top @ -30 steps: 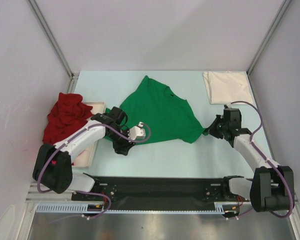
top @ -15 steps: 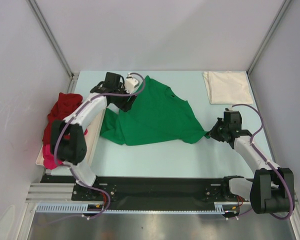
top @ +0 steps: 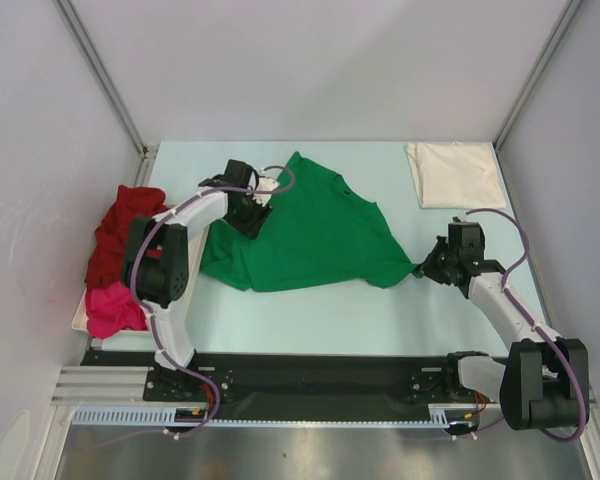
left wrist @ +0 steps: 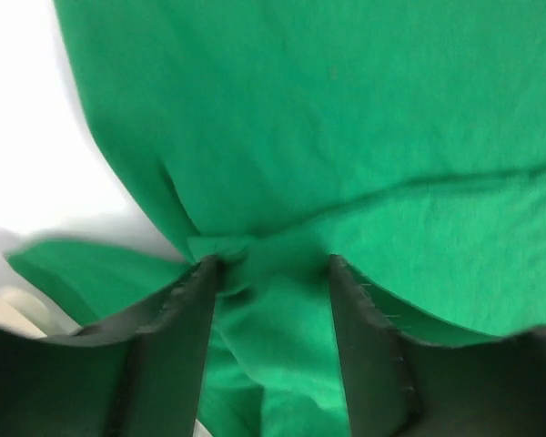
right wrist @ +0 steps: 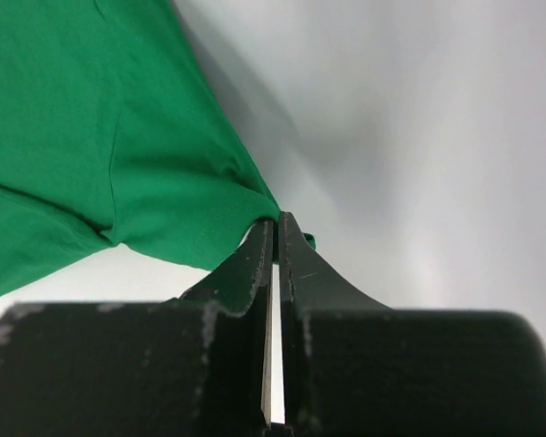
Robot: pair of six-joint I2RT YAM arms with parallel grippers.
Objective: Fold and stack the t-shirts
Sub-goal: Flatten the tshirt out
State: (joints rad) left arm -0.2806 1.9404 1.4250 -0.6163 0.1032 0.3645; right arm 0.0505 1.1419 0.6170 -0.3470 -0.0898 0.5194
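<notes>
Two arms work the green t-shirt [top: 310, 235], which lies spread but rumpled in the middle of the bench [top: 380, 310]. The right gripper [right wrist: 275, 218] has its jaws clenched on the shirt's right corner. The left gripper [left wrist: 273, 264] is released, jaws astride a pucker near the far left edge. It would do best to pinch that pucker fully, then both arms draw apart evenly. Both wrist views crop the shirt, so which edge the pucker belongs to is unclear.
</notes>
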